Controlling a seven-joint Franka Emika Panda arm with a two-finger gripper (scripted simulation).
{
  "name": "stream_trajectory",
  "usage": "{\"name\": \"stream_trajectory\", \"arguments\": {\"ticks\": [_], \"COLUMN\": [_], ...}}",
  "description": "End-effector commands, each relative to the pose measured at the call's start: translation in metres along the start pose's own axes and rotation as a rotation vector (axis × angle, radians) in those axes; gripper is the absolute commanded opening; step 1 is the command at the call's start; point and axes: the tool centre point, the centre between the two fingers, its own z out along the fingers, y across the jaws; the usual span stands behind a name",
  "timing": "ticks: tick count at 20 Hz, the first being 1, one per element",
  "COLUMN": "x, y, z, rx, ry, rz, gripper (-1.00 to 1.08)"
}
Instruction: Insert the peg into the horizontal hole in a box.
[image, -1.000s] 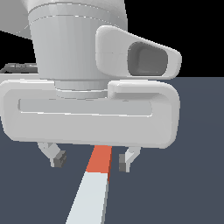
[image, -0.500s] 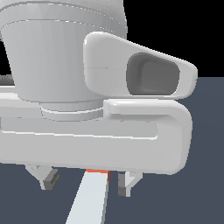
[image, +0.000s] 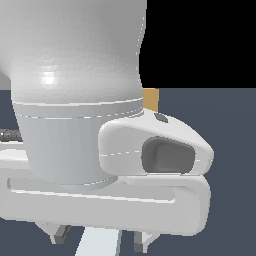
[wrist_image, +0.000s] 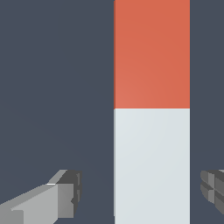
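The peg (wrist_image: 151, 131) lies flat on the dark floor, its orange-red end adjoining the pale grey-white length. My gripper (wrist_image: 142, 192) is open and straddles the white part, with a gap between the peg and each of the fingers (wrist_image: 65, 199). In the exterior view the hand fills most of the picture. Only a strip of the peg (image: 100, 244) shows between the fingertips of the gripper (image: 100, 237), and its orange end is hidden. A corner of the tan box (image: 151, 99) peeks out behind the wrist. The hole is hidden.
The arm's large white body (image: 75, 100) blocks most of the exterior view. A dark floor (wrist_image: 52, 87) lies around the peg.
The hand has come lower over the peg and fills more of the exterior view. The peg's orange end is now covered there, and the box corner has appeared behind the wrist.
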Motion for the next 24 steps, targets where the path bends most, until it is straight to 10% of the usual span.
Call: {"name": "stream_trajectory", "arguments": {"ticks": [1,5,6,24], "x": [-0.001,-0.001,-0.001,0.027], "y": [0.001,0.002,0.002,0.007], "z": [0.009,0.013,0.013,0.003], "rx": [-0.001,-0.002,-0.002,-0.002], "ry": [0.000,0.001,0.001,0.001], "rz": [0.000,0.000,0.000,-0.011], "gripper": [1.00,1.00,-1.00,-1.00]}}
